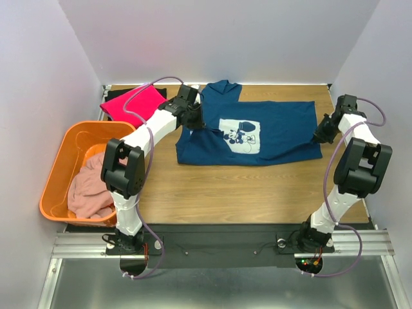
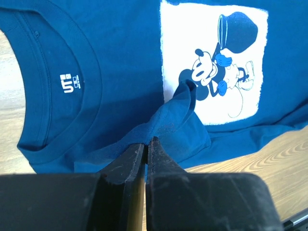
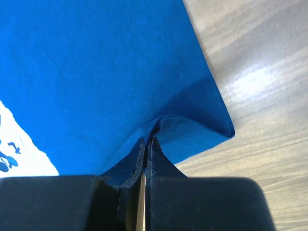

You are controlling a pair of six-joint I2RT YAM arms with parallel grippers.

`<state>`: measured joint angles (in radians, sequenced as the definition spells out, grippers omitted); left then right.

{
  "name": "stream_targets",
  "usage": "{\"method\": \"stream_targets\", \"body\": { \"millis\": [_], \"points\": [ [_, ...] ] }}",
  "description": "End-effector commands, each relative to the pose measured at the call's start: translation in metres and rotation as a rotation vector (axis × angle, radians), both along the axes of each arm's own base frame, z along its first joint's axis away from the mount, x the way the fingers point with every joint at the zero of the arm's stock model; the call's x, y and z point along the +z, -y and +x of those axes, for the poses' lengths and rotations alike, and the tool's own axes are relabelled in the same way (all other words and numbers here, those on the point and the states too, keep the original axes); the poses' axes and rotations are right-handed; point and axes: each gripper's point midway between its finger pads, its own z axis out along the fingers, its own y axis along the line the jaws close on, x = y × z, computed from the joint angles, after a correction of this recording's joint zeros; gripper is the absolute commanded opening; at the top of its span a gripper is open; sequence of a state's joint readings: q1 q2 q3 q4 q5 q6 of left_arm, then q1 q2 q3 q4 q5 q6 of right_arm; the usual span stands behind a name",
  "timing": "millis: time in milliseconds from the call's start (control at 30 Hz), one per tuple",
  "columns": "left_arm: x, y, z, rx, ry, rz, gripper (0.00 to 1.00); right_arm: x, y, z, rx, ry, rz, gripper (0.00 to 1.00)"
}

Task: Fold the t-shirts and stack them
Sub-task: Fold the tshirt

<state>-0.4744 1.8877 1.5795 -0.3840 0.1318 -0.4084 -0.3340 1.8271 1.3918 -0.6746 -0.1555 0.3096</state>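
Status: working the navy tee (image 1: 257, 135). It lies mostly flat, print up, across the table (image 1: 244, 187) from centre toward 12 o'clock, collar at the 9 o'clock end and hem at 3.

Left gripper (image 2: 146, 144): jaws nearly closed, pinching a raised ridge of navy cloth at the near edge, between the collar (image 2: 43, 96) and the mouse print (image 2: 214, 62).

Right gripper (image 3: 144, 144): jaws closed tight on the near hem corner at the 3 o'clock end, cloth puckered up into the tips.

My read: both near-edge grips are set and the lengthwise fold is under way.

Next move, as I judge it: keep both ends lifted together, carry the near edge on toward 12 and keep tension between the arms so the middle doesn't sag or bunch. Both grips look shallow, so slip is the risk.

Others: bright pink tee (image 1: 132, 103) at 10 o'clock lying on a black tee (image 1: 119, 91), and a pale pink tee (image 1: 90, 190) loose in the orange basket (image 1: 64, 148) at 8. I count 1 in hand, 1 unfolded.
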Motion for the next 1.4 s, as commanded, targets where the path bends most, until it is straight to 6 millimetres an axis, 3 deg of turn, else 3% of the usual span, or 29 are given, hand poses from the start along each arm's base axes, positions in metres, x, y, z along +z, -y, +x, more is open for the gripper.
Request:
{"method": "stream_targets", "body": {
  "millis": [0, 400, 633, 1333, 1367],
  "points": [
    [0.034, 0.003, 0.022, -0.014, 0.095, -0.050, 0.00, 0.013, 0.008, 0.018, 0.005, 0.032, -0.027, 0.00],
    [0.051, -0.029, 0.047, 0.045, 0.154, -0.082, 0.00, 0.002, 0.024, 0.039, -0.032, -0.002, -0.060, 0.00],
    [0.063, -0.033, 0.062, 0.053, 0.193, -0.111, 0.00, 0.001, 0.030, 0.052, -0.037, -0.003, -0.064, 0.01],
    [0.054, -0.037, 0.106, 0.034, 0.204, -0.129, 0.00, -0.018, 0.041, 0.085, -0.050, -0.017, -0.054, 0.00],
    [0.047, -0.036, 0.109, 0.026, 0.198, -0.121, 0.00, -0.017, 0.042, 0.086, -0.055, -0.014, -0.056, 0.01]
  ]
}}
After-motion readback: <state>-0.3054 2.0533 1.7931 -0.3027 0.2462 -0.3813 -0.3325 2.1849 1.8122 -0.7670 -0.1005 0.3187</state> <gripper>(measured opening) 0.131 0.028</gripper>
